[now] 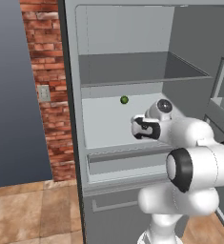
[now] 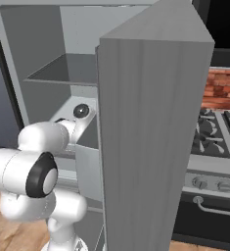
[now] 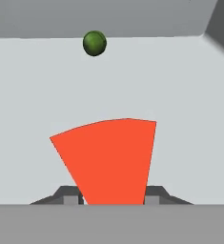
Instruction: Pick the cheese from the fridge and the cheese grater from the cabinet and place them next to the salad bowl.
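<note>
In the hand view the cheese (image 3: 108,159) stands right between the two dark finger tips of the gripper (image 3: 112,196), its narrow end down in the gap and its broad curved edge fanning away from the hand; the face seen is flat red-orange. The jaws are partly closed and sit snug against both sides of the wedge, so it looks gripped. The wedge's long axis runs straight out from the hand toward the back of the fridge (image 1: 127,76), widening as it goes. In the left base view the gripper (image 1: 138,127) reaches into the middle compartment, above the pale shelf floor and under the shelf overhead; the cheese itself cannot be made out there. A small dark green ball (image 3: 94,43) lies well beyond the wedge near the rear wall, also seen in the left base view (image 1: 124,100). Open shelf lies on both sides of the wedge. The fridge door (image 2: 150,137) stands open at the arm's right.
</note>
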Controlling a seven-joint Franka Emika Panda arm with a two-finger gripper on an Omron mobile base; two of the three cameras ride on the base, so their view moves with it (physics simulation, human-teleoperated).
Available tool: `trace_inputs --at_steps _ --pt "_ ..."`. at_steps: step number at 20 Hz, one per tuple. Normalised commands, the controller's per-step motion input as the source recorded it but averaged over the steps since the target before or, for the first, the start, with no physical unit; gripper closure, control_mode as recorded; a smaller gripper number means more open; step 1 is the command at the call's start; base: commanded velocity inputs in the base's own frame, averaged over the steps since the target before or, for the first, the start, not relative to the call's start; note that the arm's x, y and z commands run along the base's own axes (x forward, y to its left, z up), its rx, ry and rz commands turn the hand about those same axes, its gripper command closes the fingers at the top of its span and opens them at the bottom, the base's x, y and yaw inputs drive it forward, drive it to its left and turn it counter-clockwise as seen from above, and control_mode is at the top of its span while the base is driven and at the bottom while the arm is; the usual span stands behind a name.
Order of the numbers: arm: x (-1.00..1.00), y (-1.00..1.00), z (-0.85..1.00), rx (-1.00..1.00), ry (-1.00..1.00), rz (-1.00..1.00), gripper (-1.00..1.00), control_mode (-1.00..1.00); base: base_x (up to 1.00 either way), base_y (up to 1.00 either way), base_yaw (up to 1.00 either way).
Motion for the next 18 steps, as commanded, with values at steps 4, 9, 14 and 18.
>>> trace_inputs --at_steps 4,9,14,18 --pt "-0.48 0.0 0.18 0.0 0.0 -0.02 1.0 -1.0 0.0 0.0 0.0" --pt "-0.4 0.0 0.23 0.0 0.01 -0.02 1.0 -1.0 0.0 0.0 0.0" --pt "-0.37 0.0 0.27 0.0 0.07 0.0 1.0 -1.0 0.0 0.0 0.0" --pt "-0.33 0.0 0.23 0.0 0.1 0.0 1.0 -1.0 0.0 0.0 0.0"
